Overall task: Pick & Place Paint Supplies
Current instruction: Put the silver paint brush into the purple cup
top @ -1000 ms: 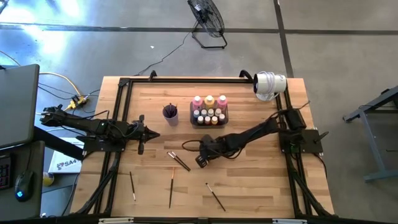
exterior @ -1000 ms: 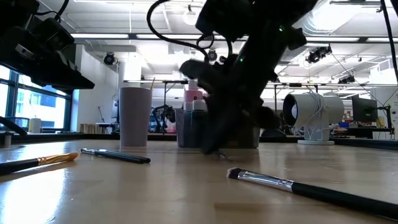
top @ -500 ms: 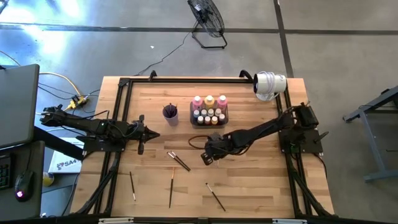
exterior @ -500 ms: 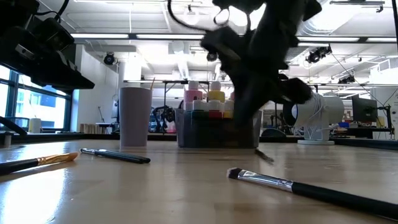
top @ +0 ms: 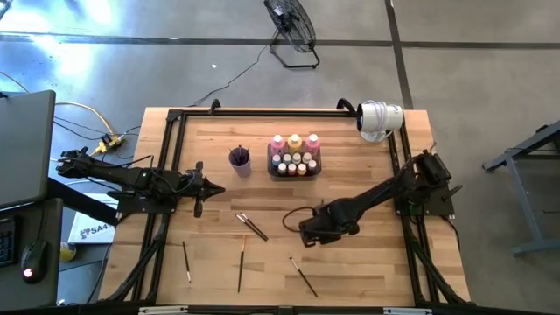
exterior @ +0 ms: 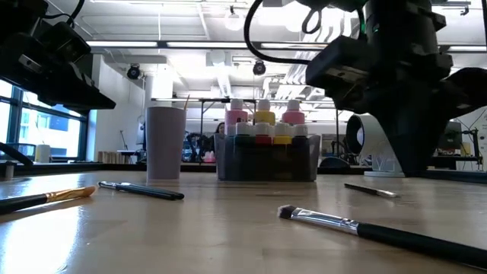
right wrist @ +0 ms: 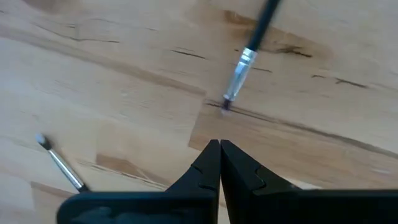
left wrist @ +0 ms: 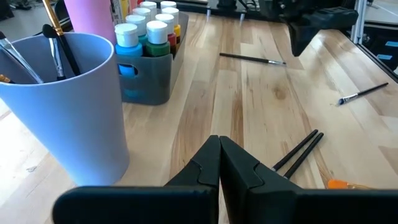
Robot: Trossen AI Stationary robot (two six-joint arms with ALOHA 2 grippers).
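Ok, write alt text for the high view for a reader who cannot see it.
Seen from above, the right gripper, shut and empty, hovers over the wooden table among loose paintbrushes. Behind it a dark tray holds paint bottles beside a purple cup. The left gripper, also shut, waits at the table's left.

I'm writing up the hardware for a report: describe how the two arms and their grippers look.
Both arms are black, built of slim jointed segments. The left gripper and the right gripper each end in two flat, matte black fingers that taper to a narrow tip. A thin black cable loops off the right arm near its wrist. The left arm looks alike. No markings are readable.
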